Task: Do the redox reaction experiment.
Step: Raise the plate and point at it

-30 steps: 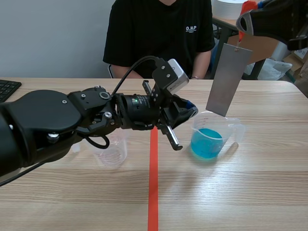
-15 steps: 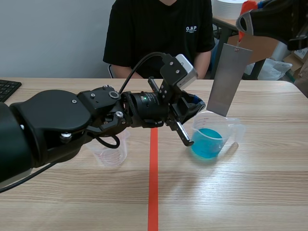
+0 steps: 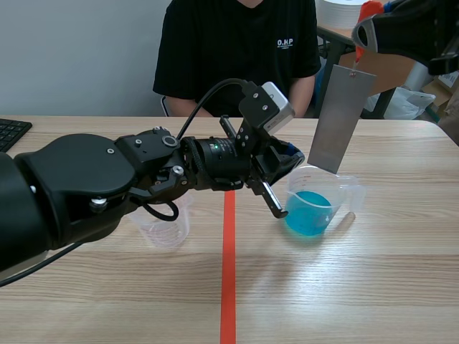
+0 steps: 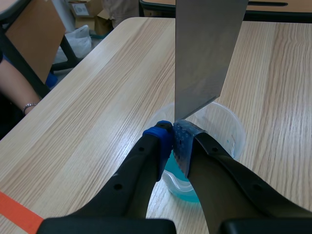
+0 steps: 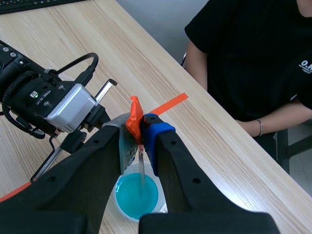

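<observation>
A clear beaker (image 3: 313, 203) with blue liquid stands right of the tape line. A grey metal plate (image 3: 341, 118) hangs over it from an orange-red tab (image 5: 135, 118). My right gripper (image 3: 364, 30) is high at the right and shut on that tab. The plate's lower edge is about level with the rim, above the liquid. My left gripper (image 3: 288, 160) reaches in from the left. Its fingers are shut, with the tips at the beaker's near rim just under the plate. In the left wrist view the left gripper (image 4: 174, 134) meets in front of the beaker (image 4: 222, 134) and the plate (image 4: 207, 53).
An empty clear beaker (image 3: 166, 223) stands left of the orange tape line (image 3: 228, 279), half hidden by my left arm. A person in a black shirt (image 3: 237, 50) sits across the table. A keyboard (image 3: 11, 132) lies at the far left edge.
My left gripper moved right, up to the blue beaker's rim, then held still. The right gripper and the plate have not moved.
</observation>
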Controlling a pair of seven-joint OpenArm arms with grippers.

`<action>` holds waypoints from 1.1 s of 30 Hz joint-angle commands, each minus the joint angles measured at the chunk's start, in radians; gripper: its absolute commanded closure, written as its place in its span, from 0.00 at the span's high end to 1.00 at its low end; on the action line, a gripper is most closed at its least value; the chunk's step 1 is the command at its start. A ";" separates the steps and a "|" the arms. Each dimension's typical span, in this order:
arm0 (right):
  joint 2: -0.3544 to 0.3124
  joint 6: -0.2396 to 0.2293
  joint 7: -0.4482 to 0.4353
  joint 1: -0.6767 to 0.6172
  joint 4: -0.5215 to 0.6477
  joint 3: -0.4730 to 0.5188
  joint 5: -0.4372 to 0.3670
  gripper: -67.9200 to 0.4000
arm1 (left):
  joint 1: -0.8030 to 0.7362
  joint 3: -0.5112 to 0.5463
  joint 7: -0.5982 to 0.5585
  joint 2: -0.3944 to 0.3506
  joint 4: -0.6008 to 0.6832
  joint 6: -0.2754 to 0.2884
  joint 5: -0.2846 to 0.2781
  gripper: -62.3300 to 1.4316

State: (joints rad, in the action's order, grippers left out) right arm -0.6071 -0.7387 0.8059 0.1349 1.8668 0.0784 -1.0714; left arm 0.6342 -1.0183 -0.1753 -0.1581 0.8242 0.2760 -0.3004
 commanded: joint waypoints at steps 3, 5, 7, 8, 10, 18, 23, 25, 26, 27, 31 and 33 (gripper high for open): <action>-0.019 -0.007 -0.015 0.011 0.013 0.007 -0.014 0.02 | 0.014 0.012 -0.015 0.008 0.012 -0.006 -0.011 0.09; -0.019 -0.007 -0.015 0.011 0.013 0.007 -0.014 0.02 | 0.014 0.012 -0.015 0.008 0.012 -0.006 -0.011 0.09; -0.022 -0.007 -0.015 0.011 0.013 0.007 -0.014 0.02 | 0.014 0.012 -0.015 0.008 0.012 -0.006 -0.011 0.09; -0.022 -0.007 -0.015 0.011 0.013 0.007 -0.014 0.02 | 0.014 0.012 -0.014 0.008 0.012 -0.006 -0.011 0.09; -0.022 -0.007 -0.015 0.011 0.013 0.007 -0.014 0.02 | 0.014 0.012 -0.014 0.008 0.012 -0.006 -0.011 0.09; -0.022 -0.007 -0.015 0.011 0.013 0.007 -0.014 0.02 | 0.012 0.012 -0.014 0.008 0.012 -0.006 -0.011 0.09; -0.022 -0.007 -0.015 0.011 0.013 0.007 -0.014 0.02 | 0.009 0.012 -0.015 0.008 0.012 -0.010 -0.011 0.09; -0.022 -0.007 -0.015 0.011 0.013 0.007 -0.014 0.02 | 0.009 0.012 -0.015 0.007 0.012 -0.009 -0.011 0.09; -0.022 -0.007 -0.015 0.011 0.013 0.007 -0.014 0.02 | 0.009 0.012 -0.015 0.007 0.013 -0.009 -0.011 0.09; -0.021 -0.007 -0.015 0.011 0.013 0.007 -0.014 0.02 | 0.009 0.012 -0.015 0.007 0.013 -0.009 -0.011 0.09; -0.021 -0.007 -0.015 0.011 0.013 0.007 -0.014 0.02 | 0.005 0.012 -0.018 -0.005 0.014 -0.013 -0.011 0.09; -0.021 -0.007 -0.015 0.011 0.013 0.007 -0.014 0.02 | -0.006 0.013 -0.034 -0.027 0.024 -0.025 -0.023 0.09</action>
State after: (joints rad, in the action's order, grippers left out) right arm -0.6071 -0.7387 0.8059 0.1349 1.8668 0.0784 -1.0714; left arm 0.6285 -1.0183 -0.1886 -0.1673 0.8246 0.2558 -0.3042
